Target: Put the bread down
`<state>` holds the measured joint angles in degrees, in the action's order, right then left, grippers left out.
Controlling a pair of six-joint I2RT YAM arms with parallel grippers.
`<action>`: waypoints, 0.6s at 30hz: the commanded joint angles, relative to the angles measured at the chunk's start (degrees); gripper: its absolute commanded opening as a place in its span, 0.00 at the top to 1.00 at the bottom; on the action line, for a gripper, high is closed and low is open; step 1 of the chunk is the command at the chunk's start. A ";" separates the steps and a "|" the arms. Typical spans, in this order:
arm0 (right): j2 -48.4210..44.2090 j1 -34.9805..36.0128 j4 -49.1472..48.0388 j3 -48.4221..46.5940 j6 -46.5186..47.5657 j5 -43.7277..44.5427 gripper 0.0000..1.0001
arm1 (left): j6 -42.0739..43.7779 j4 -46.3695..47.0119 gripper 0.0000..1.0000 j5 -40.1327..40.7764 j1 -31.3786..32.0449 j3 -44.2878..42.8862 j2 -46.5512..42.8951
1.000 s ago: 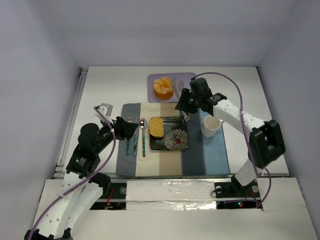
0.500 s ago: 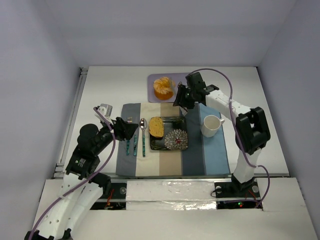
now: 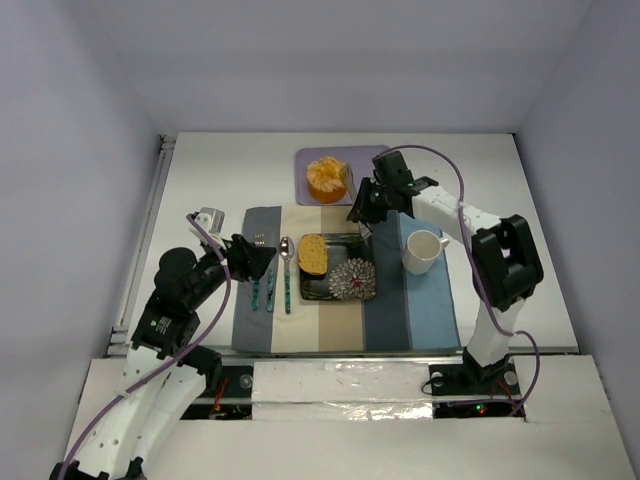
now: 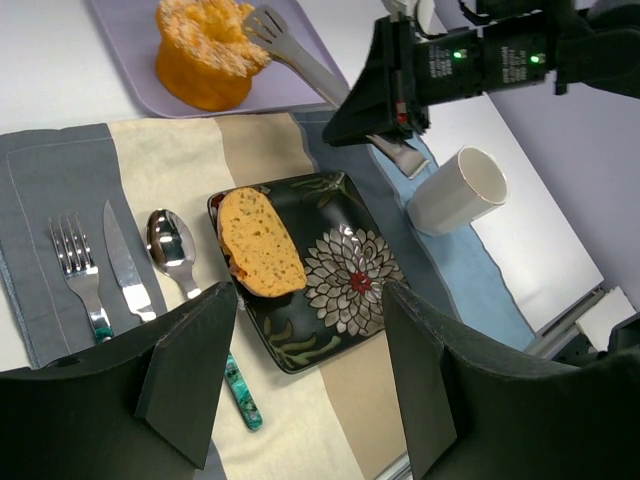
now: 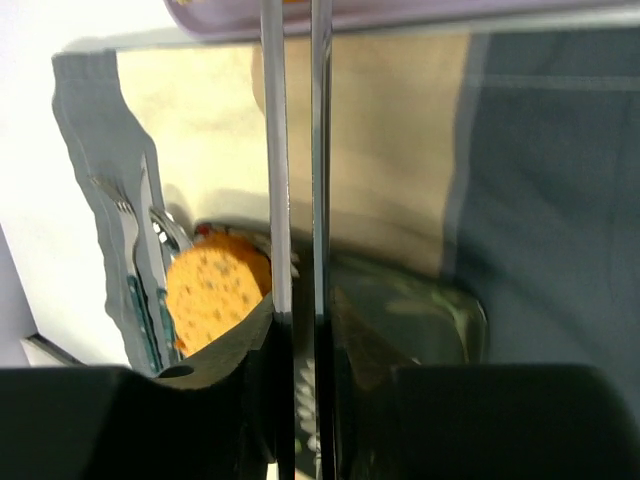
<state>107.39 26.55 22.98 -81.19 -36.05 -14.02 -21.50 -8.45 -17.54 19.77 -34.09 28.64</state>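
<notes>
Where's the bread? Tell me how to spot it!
Look at the striped placemat. On it sits a dark flowered plate, and the bread lies on its left half: a flat golden slice, unlike the round loaf behind.

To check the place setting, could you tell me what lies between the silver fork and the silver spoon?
A silver table knife with a teal handle lies between the silver fork and silver spoon, clearest in the left wrist view.

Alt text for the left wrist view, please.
A golden-yellow bread slice lies on a square black floral plate, steel cutlery beside it. Beyond, the right pincer grips silver metal tongs reaching a lilac tray with a round loaf.
</notes>
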 commanded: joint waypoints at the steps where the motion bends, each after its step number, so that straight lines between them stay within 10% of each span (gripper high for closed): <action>1: -8.24 -0.18 -5.49 2.43 -1.47 -1.27 0.84 | 0.58 2.47 0.43 -0.83 -0.26 0.78 -0.08; 18: -48.49 9.66 3.82 31.17 -5.68 0.48 0.84 | 0.84 2.82 0.43 -1.36 -1.31 0.78 0.89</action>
<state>63.20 34.52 25.76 -52.25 -39.70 -15.42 -21.45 -8.45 -17.91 19.27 -34.09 29.12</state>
